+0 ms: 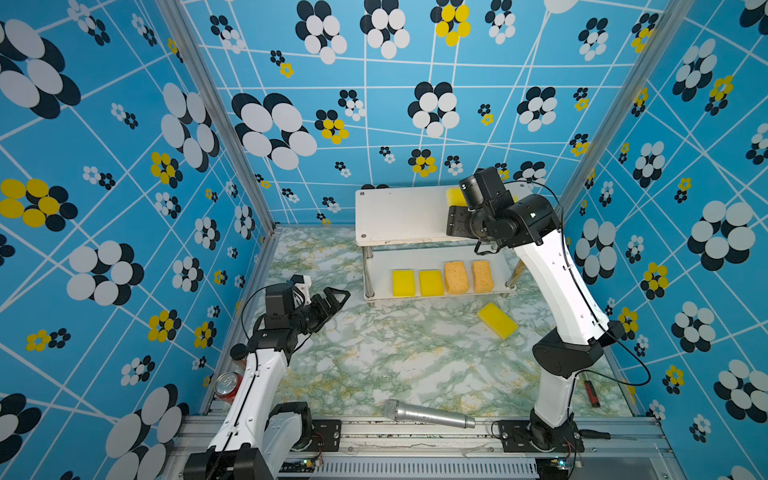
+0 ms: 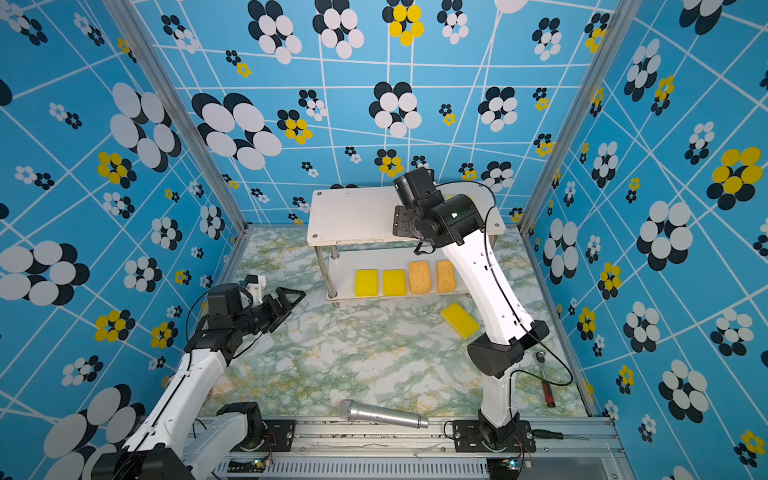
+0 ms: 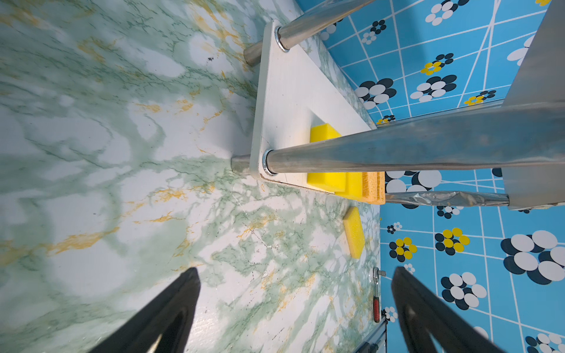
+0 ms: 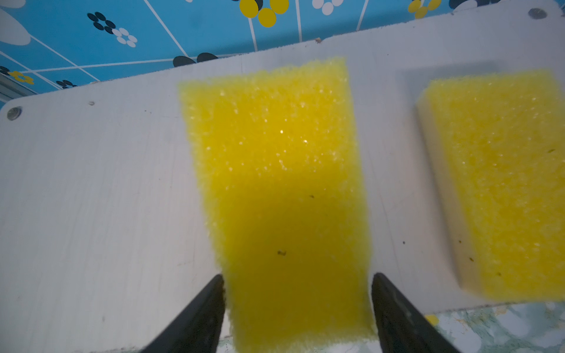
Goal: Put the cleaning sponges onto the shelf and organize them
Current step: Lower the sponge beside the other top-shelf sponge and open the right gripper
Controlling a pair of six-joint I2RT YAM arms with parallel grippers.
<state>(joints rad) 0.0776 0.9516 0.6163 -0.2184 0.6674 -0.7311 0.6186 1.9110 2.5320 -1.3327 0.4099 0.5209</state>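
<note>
**Right hand** (image 4: pixel 296 276): over the top board of the shelf (image 4: pixel 91 183). Its fingers flank one flat yellow sponge (image 4: pixel 275 152), which is tilted just above the board. Both tips sit at the foam's edges with no squeeze showing, but it is still held. I judge this to be the set-down step.

**Second flat sponge** (image 4: pixel 501 183): just beside that hand on the same board, parallel, with a bare strip between. I take it the long ones go in a row up top.

**Lower tier, beneath the right hand:** two small yellow sponges (image 1: pixel 403 283) and two orange-tan sponges (image 1: pixel 456 277), side by side and sorted by kind.

**Loose flat sponge** (image 1: pixel 497 320): lies askew on the tabletop (image 1: pixel 374 357) under the right forearm, well apart from the left hand. It is the last one to shelve.

**Left hand** (image 3: pixel 295 270): fingers wide apart with nothing between them, above the tabletop and facing the shelf's end. I judge it is parked clear.

**View notes:**
- Only the right wrist view shows the top-board pair properly; in both top views the arm covers nearly all of them.
- The left wrist view gives the lower row end-on, with the loose sponge beyond it.

**Not stock:** microphone (image 1: pixel 428 414), can (image 1: pixel 227 385), red-handled tool (image 2: pixel 547 386).
</note>
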